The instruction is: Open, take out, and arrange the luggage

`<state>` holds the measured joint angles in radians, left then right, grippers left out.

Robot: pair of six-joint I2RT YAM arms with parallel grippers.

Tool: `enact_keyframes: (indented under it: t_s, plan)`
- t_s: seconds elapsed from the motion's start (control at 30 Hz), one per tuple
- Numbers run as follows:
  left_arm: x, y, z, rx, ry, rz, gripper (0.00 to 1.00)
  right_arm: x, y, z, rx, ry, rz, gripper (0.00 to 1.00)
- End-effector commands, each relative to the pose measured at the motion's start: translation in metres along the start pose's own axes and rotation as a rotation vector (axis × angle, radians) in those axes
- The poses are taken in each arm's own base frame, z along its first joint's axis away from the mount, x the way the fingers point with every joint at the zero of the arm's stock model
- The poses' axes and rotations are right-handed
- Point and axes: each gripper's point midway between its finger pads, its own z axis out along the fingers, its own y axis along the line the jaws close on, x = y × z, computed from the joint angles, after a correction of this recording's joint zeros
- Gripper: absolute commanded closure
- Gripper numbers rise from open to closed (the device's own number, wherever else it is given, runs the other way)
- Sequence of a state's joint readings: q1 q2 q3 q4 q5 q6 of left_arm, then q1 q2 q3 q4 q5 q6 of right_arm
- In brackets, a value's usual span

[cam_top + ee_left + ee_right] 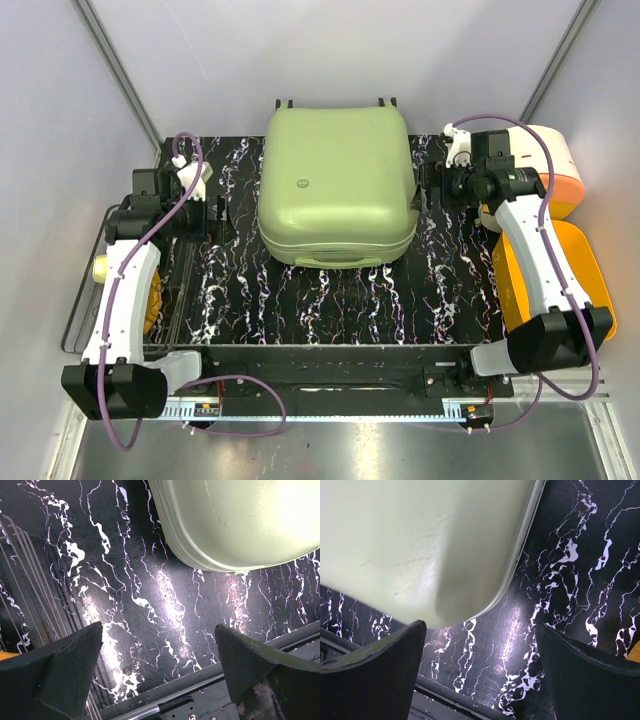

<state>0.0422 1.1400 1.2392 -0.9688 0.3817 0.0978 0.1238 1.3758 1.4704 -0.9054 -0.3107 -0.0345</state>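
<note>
The luggage point(337, 185), a pale-green hard-shell suitcase with a small round emblem, lies flat and closed at the back middle of the black marbled mat point(330, 310). Its wheels point to the far side. My left gripper point(217, 205) hangs just left of the case, open and holding nothing. In the left wrist view the case's rounded corner point(240, 520) fills the upper right, beyond the gripper point(159, 630). My right gripper point(430, 188) sits just right of the case, also open and holding nothing. In the right wrist view the shell point(410, 540) fills the upper left, ahead of the gripper point(480, 627).
A wire rack point(85, 300) stands off the mat's left edge with a yellow object point(100, 268) in it. A yellow-orange tray point(580, 270) and a white-and-orange container point(555, 160) sit to the right. Grey walls close in the back and sides.
</note>
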Motion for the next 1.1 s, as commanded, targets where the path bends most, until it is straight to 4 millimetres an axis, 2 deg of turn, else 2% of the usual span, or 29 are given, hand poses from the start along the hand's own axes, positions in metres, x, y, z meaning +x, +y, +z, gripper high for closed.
enact_keyframes:
  t_s: [0.0, 0.17, 0.3, 0.47, 0.6, 0.73, 0.77, 0.8, 0.83, 0.87, 0.9, 0.97, 1.0, 1.07]
  plan:
    - [-0.040, -0.008, -0.010, 0.024, -0.109, 0.059, 0.01, -0.034, -0.013, -0.003, 0.007, -0.055, -0.028, 0.00]
    - [-0.073, -0.022, -0.009, 0.123, -0.134, 0.059, 0.01, -0.055, -0.061, 0.015, 0.111, -0.043, -0.079, 0.00]
    - [-0.092, -0.025, -0.004, 0.151, -0.144, 0.062, 0.01, -0.070, -0.088, 0.043, 0.157, -0.009, -0.128, 0.00]
    - [-0.108, -0.026, 0.005, 0.183, -0.144, 0.039, 0.01, -0.076, -0.104, 0.074, 0.150, 0.018, -0.180, 0.00]
    - [-0.113, -0.028, 0.012, 0.201, -0.150, 0.035, 0.01, -0.067, -0.110, 0.104, 0.111, 0.051, -0.201, 0.00]
    - [-0.111, -0.019, 0.021, 0.162, -0.136, 0.016, 0.01, -0.049, -0.089, 0.122, -0.032, 0.066, -0.169, 0.00]
    - [-0.112, -0.017, 0.022, 0.156, -0.135, 0.008, 0.01, -0.046, -0.075, 0.125, -0.084, 0.065, -0.176, 0.00]
    - [-0.113, -0.015, 0.023, 0.150, -0.134, -0.001, 0.01, -0.035, -0.068, 0.127, -0.105, 0.080, -0.175, 0.00]
    - [-0.113, -0.014, 0.026, 0.153, -0.128, -0.011, 0.01, -0.034, -0.061, 0.131, -0.123, 0.064, -0.193, 0.00]
    - [-0.116, -0.014, 0.026, 0.161, -0.132, -0.023, 0.01, -0.029, -0.041, 0.134, -0.171, 0.065, -0.216, 0.00]
    - [-0.117, -0.012, 0.028, 0.167, -0.132, -0.028, 0.01, -0.016, -0.031, 0.133, -0.193, 0.077, -0.223, 0.00]
    - [-0.123, -0.015, 0.028, 0.193, -0.140, -0.076, 0.01, -0.006, -0.007, 0.135, -0.245, 0.072, -0.268, 0.00]
    - [-0.127, -0.012, 0.033, 0.196, -0.143, -0.082, 0.01, 0.010, 0.016, 0.133, -0.285, 0.091, -0.302, 0.00]
    - [-0.140, -0.010, 0.035, 0.207, -0.167, -0.073, 0.01, 0.021, 0.039, 0.129, -0.346, 0.077, -0.339, 0.00]
